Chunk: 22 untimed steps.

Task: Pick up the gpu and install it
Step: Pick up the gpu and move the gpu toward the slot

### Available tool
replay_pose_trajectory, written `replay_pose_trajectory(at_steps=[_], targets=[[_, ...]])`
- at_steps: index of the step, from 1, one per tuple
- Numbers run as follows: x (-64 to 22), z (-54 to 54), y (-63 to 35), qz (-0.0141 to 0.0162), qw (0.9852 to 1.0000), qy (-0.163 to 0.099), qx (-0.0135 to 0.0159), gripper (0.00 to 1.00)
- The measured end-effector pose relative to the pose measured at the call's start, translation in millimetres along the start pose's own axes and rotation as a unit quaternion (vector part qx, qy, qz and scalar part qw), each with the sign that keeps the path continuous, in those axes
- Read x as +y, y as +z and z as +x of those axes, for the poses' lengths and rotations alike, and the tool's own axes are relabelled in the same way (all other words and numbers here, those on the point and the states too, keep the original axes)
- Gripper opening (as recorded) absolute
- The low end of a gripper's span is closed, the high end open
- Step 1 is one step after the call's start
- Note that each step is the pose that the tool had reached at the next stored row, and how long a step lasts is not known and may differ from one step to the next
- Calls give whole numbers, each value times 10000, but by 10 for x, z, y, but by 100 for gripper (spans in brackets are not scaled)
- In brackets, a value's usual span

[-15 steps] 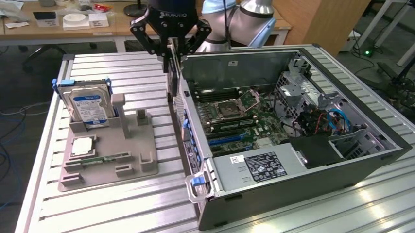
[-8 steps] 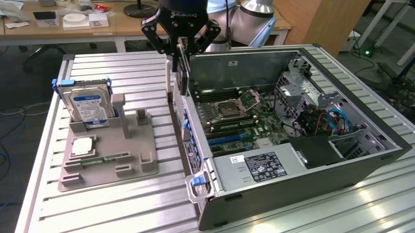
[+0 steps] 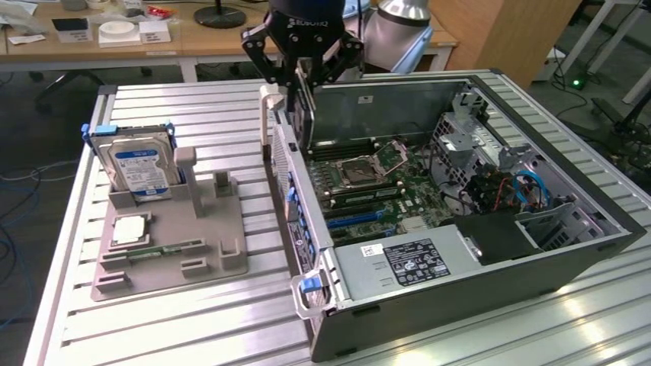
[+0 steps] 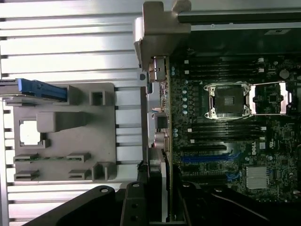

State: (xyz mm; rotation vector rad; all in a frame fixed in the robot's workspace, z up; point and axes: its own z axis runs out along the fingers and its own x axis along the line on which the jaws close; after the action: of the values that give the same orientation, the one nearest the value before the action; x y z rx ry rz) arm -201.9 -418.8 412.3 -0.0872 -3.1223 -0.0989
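The black jaws are closed on the upper edge of the gpu (image 3: pixel 303 114) (image 4: pixel 164 181), a thin flat circuit card with a dark face and a pale metal end bracket. It hangs upright and edge-down. Its lower edge sits at the wall of the open grey metal computer case (image 3: pixel 458 320) that faces the tray, toward the far end of that wall. Whether card and case touch cannot be told.

The case lies on its side along the worktop (image 3: pixel 203 320) edge at the exterior view's right. Inside it are a green motherboard (image 3: pixel 376 187) (image 4: pixel 225 141) with an open silver processor socket (image 3: pixel 371 162) (image 4: pixel 225 101) and a grey labelled power supply box (image 3: pixel 407 263).

Beside the case, near the worktop edge at the exterior view's left, a grey plastic fixture tray (image 3: pixel 203 244) (image 4: pixel 61 141) holds three things. These are an upright boxy hard drive with a blue-white label (image 3: pixel 142 171) (image 4: pixel 35 89), a square silver processor chip (image 3: pixel 130 229) (image 4: pixel 29 132), and a narrow green memory stick (image 3: pixel 168 249) (image 4: pixel 47 158).
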Motion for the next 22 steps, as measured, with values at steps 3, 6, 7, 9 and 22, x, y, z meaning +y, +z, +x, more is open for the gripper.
replay_pose_trajectory(at_steps=[3, 6, 7, 9, 22], targets=[[4, -81, 0, 0, 10000, 0, 0, 28], [9, -167, -1, 0, 10000, -1, 0, 28], [11, -192, -1, 0, 10000, 0, 0, 28], [14, -250, -2, 0, 10000, 0, 0, 28], [38, -686, -5, 0, 10000, 0, 0, 28]])
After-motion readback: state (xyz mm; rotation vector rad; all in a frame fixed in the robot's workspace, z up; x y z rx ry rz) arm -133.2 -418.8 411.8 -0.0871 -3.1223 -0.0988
